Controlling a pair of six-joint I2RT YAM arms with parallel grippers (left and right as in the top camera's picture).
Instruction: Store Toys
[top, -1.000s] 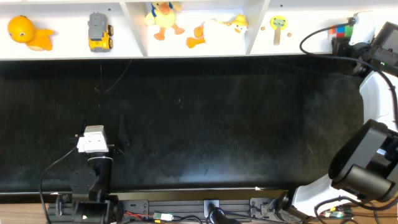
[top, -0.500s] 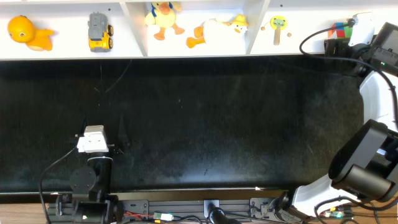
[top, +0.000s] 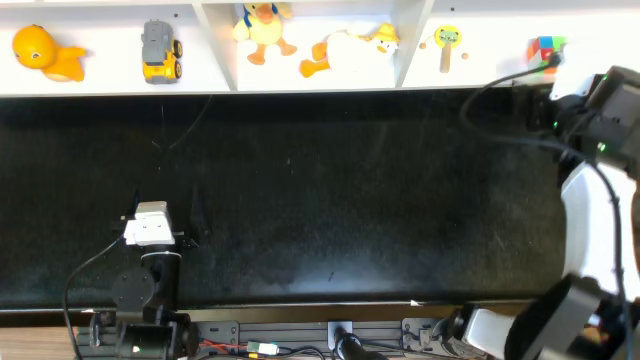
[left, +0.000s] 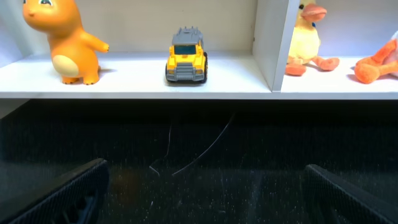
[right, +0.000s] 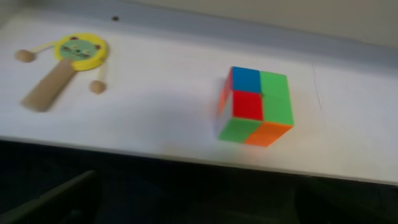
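The multicoloured cube (top: 545, 47) (right: 255, 106) stands free on the white shelf (top: 480, 75) at the far right, beside a wooden rattle drum (top: 446, 45) (right: 62, 67). My right gripper (top: 562, 108) (right: 199, 211) hovers just in front of the shelf edge, a short way back from the cube, open and empty. Over the black mat near the front left, my left gripper (top: 150, 215) (left: 202, 199) is open with nothing in it. It faces an orange figure (left: 62, 40) and a yellow truck (left: 186, 56).
Other compartments hold the orange figure (top: 45, 52), the yellow truck (top: 161, 52), a yellow duck plush (top: 262, 30) (left: 308, 40) and a white and orange plush (top: 350, 48). White dividers (top: 218, 45) split the shelf. The black mat (top: 350, 200) covers the table.
My right gripper has let go of the cube and drawn back from the shelf toward the mat. The cube stays on the shelf. The left arm has not moved.
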